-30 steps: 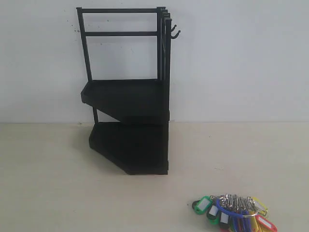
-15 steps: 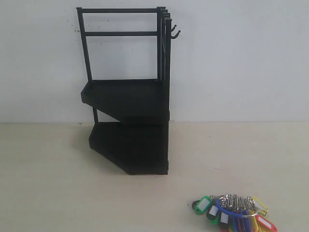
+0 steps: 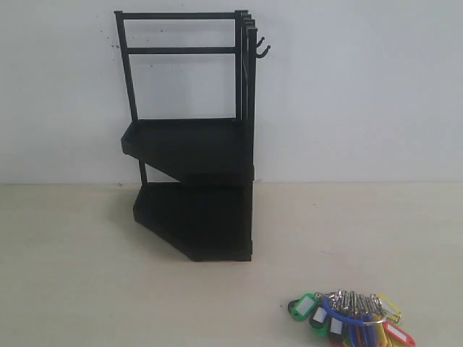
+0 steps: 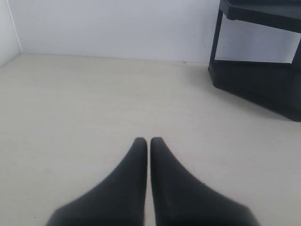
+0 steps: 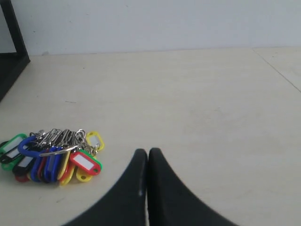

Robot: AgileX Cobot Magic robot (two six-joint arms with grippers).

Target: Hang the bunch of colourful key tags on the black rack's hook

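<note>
The colourful key tag bunch point(image 3: 347, 322) is noted flat on the table point(image 3: 87, 275), well apart from the black rack point(image 3: 192, 144) and its high hook point(image 3: 262, 49), ungrasped because the right end effector point(image 5: 147, 153) nearby and the left end effector point(image 4: 148, 141) are held pressed together, empty.

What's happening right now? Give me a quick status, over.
Left gripper shut, empty. Right gripper shut, empty, near key bunch. Key bunch on table; hook on rack bare. Nothing seen between them.

Pale table point(image 3: 72, 289) carries black rack point(image 3: 195, 220) and colourful key tag bunch point(image 3: 350, 319).
</note>
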